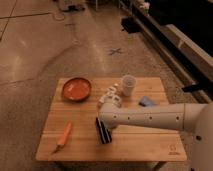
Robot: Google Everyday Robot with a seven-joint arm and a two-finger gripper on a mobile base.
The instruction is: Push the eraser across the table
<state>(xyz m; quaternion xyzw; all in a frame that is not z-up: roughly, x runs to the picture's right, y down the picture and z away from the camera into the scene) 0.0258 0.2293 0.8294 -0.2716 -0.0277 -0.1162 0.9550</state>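
Observation:
The eraser (103, 132), a black oblong block with pale stripes, lies near the middle of the light wooden table (145, 142), its long side pointing away from me. My white arm reaches in from the right. The gripper (104, 120) is at the arm's left end, right at the eraser's far end and partly covering it. From here I cannot make out how the gripper meets the block.
An orange bowl (76, 89) stands at the back left and a white cup (128, 85) at the back middle. A small white object (109, 96) lies between them. A blue pad (147, 101) sits behind the arm. A carrot (65, 135) lies front left.

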